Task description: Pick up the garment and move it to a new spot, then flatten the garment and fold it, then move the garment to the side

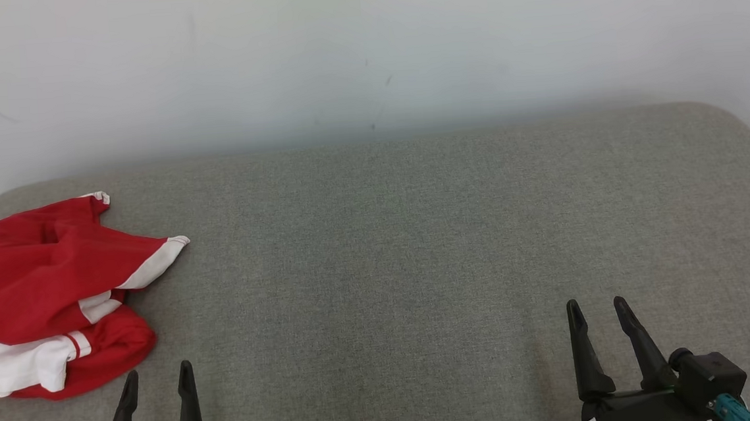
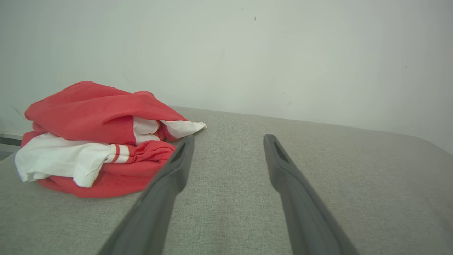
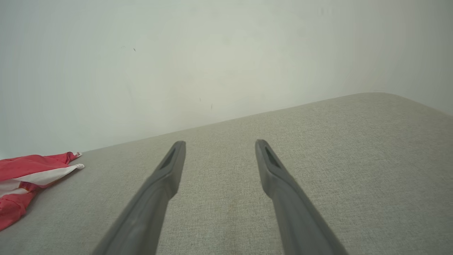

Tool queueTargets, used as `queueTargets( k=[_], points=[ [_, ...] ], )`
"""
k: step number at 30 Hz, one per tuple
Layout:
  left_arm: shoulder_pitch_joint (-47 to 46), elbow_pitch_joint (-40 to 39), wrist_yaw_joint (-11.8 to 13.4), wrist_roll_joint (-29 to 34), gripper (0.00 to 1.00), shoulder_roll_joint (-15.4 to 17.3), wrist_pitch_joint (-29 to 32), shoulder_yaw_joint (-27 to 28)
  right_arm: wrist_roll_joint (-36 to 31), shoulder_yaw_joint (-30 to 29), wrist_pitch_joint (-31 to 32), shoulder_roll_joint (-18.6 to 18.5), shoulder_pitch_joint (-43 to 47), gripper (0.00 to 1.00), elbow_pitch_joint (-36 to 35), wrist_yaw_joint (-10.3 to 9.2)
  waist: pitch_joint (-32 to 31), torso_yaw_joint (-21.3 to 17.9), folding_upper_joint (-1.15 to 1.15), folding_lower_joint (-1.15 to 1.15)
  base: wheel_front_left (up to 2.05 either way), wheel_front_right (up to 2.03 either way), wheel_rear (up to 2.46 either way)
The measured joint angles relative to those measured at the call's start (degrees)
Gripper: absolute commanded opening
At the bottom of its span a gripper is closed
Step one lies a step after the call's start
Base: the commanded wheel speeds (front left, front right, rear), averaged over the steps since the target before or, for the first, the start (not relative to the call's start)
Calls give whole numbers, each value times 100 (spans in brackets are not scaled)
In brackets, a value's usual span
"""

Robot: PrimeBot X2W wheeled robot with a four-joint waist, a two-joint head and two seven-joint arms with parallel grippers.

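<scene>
Fingers of the left gripper [image 1: 158,369] are spread wide apart over the grey fabric surface [image 1: 386,269]. Those of the right gripper [image 1: 596,302] are spread apart in the same way, well above the surface at its right side. The garment [image 1: 44,293] is seen at the far left of the surface, just ahead of and to the left of the left gripper's fingers. In the left wrist view its near edge lies just beside the left fingertip. It is well apart from the right gripper. The garment is crumpled into a loose heap. It is red with white panels, and a white band edged with thin red stripes is folded across its front. A pale wall [image 1: 363,39] is seen behind the surface.
</scene>
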Motion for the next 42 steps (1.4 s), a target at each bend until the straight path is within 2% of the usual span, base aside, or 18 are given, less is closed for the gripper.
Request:
queueTargets(
  k=[20,42],
  points=[
    [65,-4,-10,779,100,-30,-215,41,-781,36,-226,-1,46,100,46,0,-40,-8,0,0,0,0,0],
    [83,92,-10,761,100,-36,-221,129,-756,40,-237,-1,66,100,113,0,-54,72,0,0,0,0,0]
  ],
)
